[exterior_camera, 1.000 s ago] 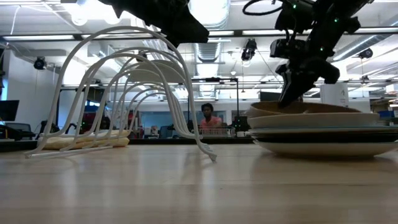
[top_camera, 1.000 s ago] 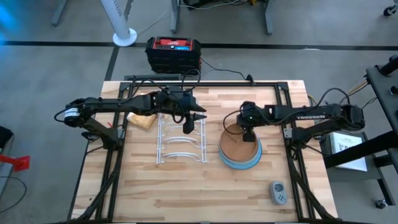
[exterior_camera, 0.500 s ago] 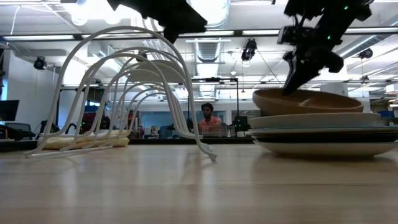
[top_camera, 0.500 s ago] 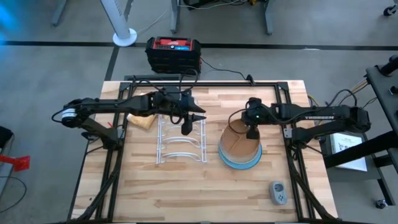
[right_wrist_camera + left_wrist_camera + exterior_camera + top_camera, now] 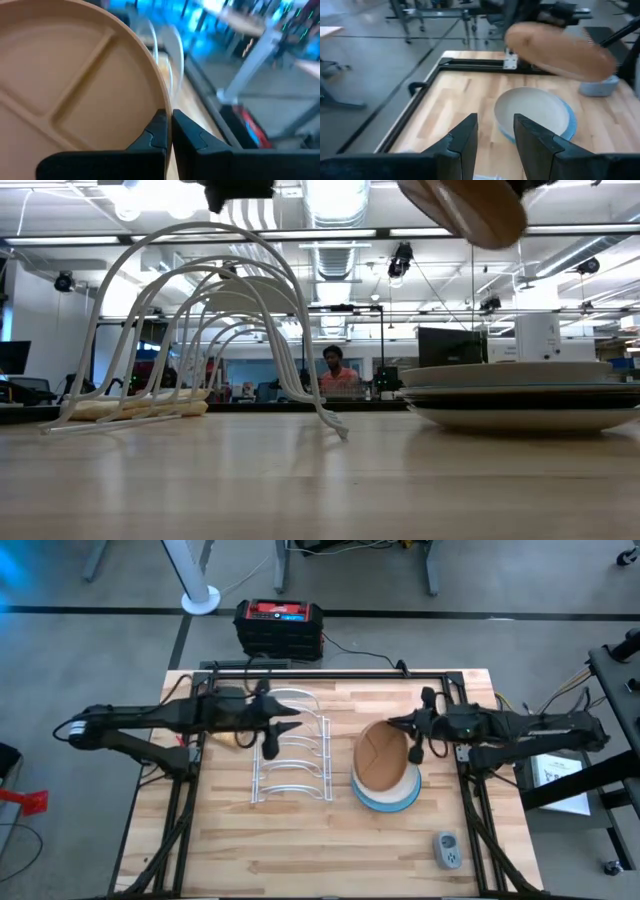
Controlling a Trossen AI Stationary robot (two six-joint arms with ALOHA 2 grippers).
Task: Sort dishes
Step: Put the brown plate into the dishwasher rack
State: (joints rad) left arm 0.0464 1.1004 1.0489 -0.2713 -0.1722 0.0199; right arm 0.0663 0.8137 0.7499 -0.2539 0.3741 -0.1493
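Observation:
My right gripper [image 5: 413,745] is shut on the brown wooden divided plate [image 5: 382,760], which hangs tilted above the stack of remaining dishes [image 5: 388,802]. In the low view the brown plate [image 5: 465,208] is high over the stack [image 5: 515,392]. An off-white plate [image 5: 532,112] tops that stack, above a light blue one [image 5: 570,120]. My left gripper [image 5: 285,728] hovers open and empty over the far left part of the white wire rack [image 5: 290,755]. My right gripper pinches the brown plate's rim [image 5: 162,100] between its two fingers [image 5: 156,134], one on each face. The fingers come from the table's right side, nearly level. The plate is lifted clear of the stack and tilted, its divided face [image 5: 75,90] toward the wrist camera.
A tan block [image 5: 232,738] lies left of the rack, partly under my left arm. A small grey device [image 5: 447,850] sits near the front right corner. A black and red box [image 5: 280,625] stands on the floor beyond the far edge. Bare wood lies in front of the rack.
My right gripper has risen and drawn back toward the table's right edge, staying shut on the brown plate. The plate has gone from lying on the stack to lifted clear and tilted. My left gripper has pulled back toward the table's left edge and risen a little.

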